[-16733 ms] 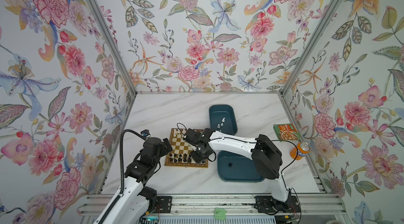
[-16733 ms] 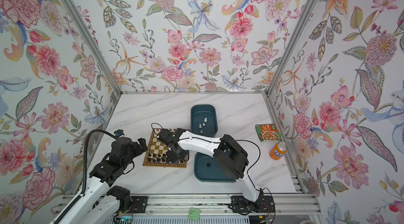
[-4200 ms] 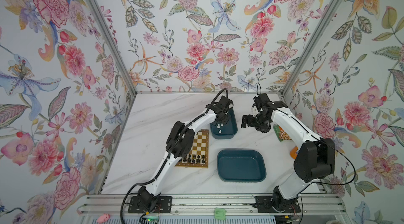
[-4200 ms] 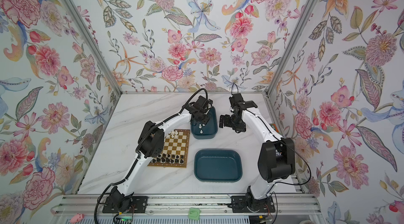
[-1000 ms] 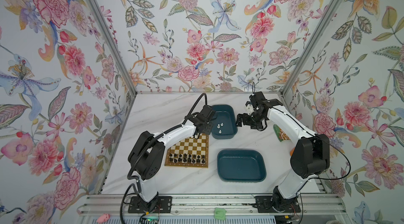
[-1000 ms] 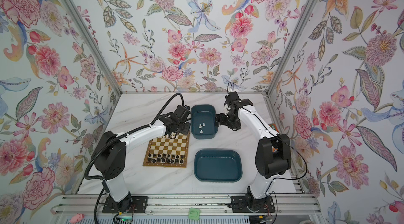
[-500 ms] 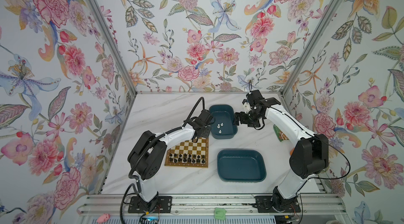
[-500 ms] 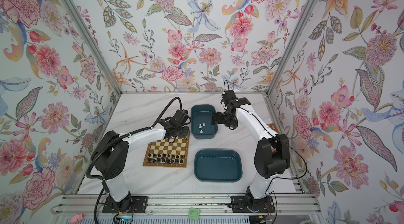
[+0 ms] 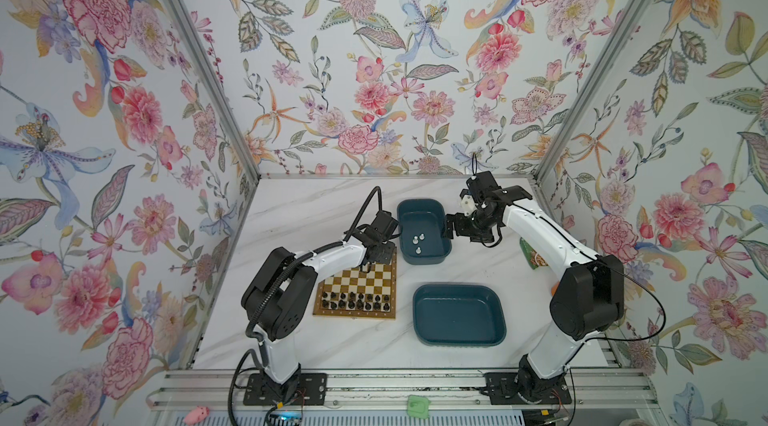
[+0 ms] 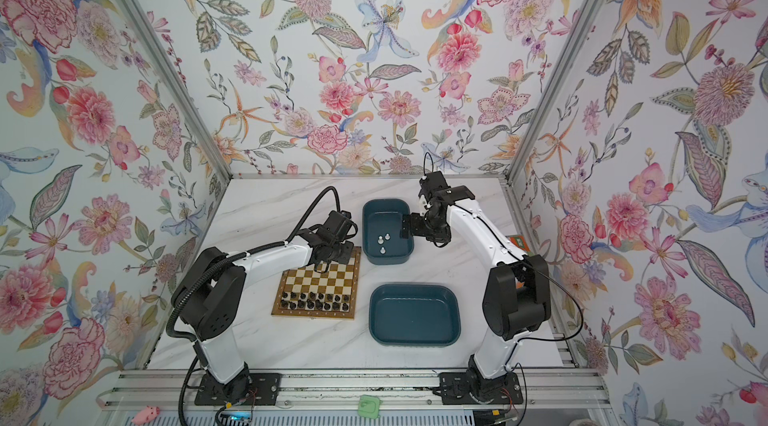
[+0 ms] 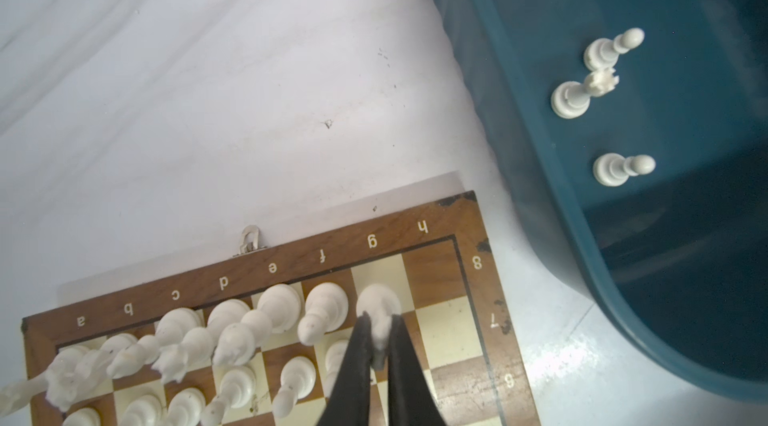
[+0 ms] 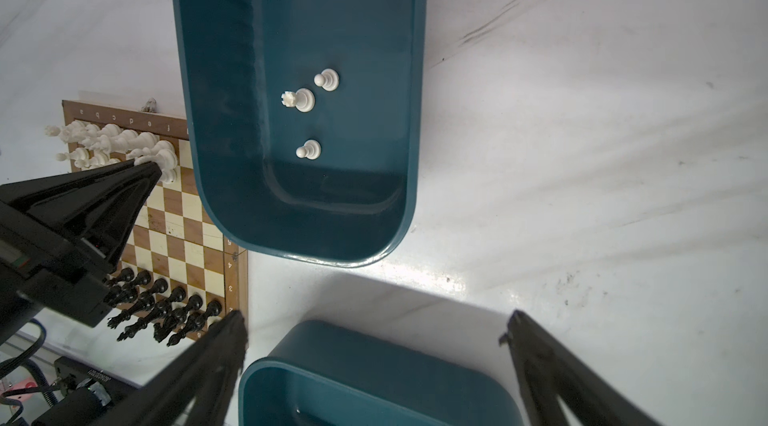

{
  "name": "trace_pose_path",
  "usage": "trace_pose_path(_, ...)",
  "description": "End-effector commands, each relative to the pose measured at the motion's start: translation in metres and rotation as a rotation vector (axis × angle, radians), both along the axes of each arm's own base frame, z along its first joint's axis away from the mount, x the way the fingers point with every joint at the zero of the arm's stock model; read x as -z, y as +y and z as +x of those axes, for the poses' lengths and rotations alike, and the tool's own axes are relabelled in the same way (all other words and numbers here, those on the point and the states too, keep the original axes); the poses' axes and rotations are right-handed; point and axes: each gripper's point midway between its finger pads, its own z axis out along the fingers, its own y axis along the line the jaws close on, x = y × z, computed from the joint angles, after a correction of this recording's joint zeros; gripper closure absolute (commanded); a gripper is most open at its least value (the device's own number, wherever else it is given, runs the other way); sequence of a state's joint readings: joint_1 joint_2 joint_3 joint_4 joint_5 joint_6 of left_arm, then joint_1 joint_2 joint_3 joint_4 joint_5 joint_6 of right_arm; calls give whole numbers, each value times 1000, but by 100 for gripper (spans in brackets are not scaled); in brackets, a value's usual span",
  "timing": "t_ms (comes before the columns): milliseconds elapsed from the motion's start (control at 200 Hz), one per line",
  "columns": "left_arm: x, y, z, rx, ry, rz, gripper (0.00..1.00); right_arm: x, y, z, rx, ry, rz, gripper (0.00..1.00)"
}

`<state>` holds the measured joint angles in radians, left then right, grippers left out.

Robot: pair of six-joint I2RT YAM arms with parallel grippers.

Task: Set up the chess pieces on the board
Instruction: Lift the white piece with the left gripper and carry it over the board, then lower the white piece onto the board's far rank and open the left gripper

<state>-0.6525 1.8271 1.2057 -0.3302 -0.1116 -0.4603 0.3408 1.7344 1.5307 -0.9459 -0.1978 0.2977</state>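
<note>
Wooden chessboard (image 11: pixel 291 255): left tool (image 11: pixel 377 322) is clamped on a white piece (image 11: pixel 379 302) at square g8; the right tool (image 12: pixel 376 322) hangs with jaws wide apart just beside the far teal tub (image 12: pixel 216 112), which holds three loose white pieces (image 12: pixel 305 100).

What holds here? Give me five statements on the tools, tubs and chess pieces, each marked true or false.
1. The left tool is shut on a white piece at the far edge of the board. True.
2. The right tool grips a pawn. False: it is open and holds nothing.
3. The far tub holds three white pieces. True.
4. The black pieces lie in the near tub. False: they stand in two rows on the board, and no piece shows in that tub.
5. The h8 corner square is bare. True.
</note>
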Motion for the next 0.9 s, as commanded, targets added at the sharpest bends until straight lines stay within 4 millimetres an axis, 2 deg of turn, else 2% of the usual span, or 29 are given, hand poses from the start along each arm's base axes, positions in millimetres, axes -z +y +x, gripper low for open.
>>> trace_pose_path(0, 14, 7, 1, -5, 18, 19, 100, 1, 0, 1, 13, -1, -14, 1)
trace_pose_path(896, 27, 1, 4, 20, 51, 13, 100, 3, 0, -8, 28, 9, -30, 1)
